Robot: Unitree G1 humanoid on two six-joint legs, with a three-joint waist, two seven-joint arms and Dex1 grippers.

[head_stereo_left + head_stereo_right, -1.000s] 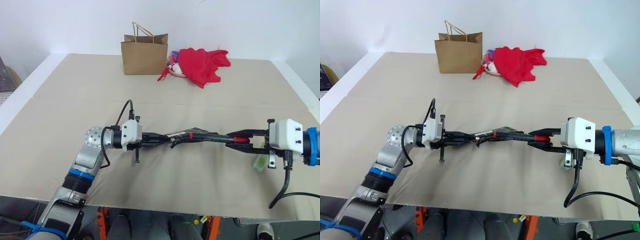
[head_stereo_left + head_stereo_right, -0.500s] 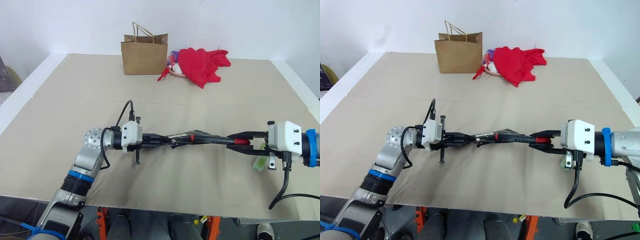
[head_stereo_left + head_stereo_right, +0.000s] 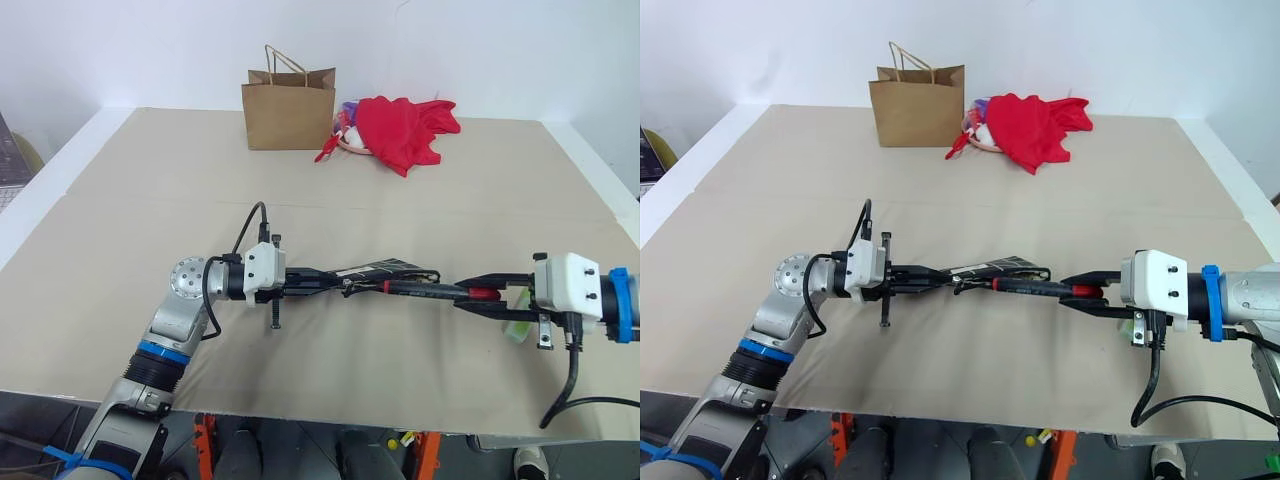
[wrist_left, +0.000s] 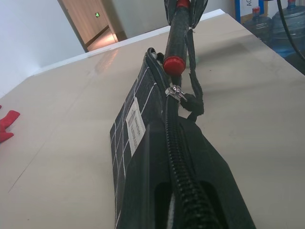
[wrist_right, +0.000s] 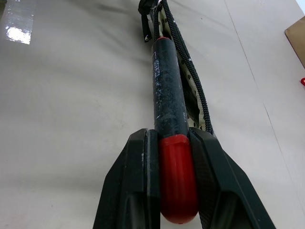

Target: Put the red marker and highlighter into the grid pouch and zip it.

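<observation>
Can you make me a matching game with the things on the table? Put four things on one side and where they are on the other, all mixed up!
Things:
1. red marker
2. grid pouch
3. brown paper bag
4. highlighter

Where:
A. standing at the far side of the table, beside the red cloth
B. pinched at its red end by the right hand
C. lying on the table under the right hand
D. held by the left hand

Pairs: 1-B, 2-D, 3-A, 4-C

My wide beige table (image 3: 150,200) carries a brown paper bag (image 3: 289,112), a crumpled red cloth (image 3: 403,128) beside it, and a short light-green highlighter (image 3: 519,326).
</observation>
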